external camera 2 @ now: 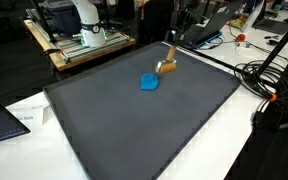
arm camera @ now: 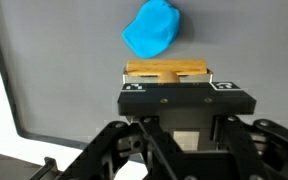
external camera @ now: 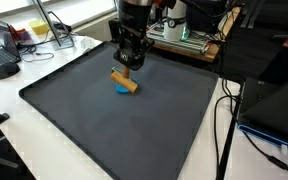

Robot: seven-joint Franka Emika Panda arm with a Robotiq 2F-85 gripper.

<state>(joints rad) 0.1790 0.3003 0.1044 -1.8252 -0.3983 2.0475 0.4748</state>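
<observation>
Wrist view shows the fingers clamped on the handle of a wooden roller, whose head lies crosswise just beyond them over the dark mat. A blue lump sits just beyond the fingertips. A firm, level grip should avoid nudging it.

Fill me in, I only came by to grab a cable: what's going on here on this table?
A robot arm has its fingers shut on a small wooden roller and holds it over a dark mat. A blue lump lies on the mat close by, clearly apart from the roller in an exterior view. The roller hangs above the mat, though how far above it is hard to tell.
</observation>
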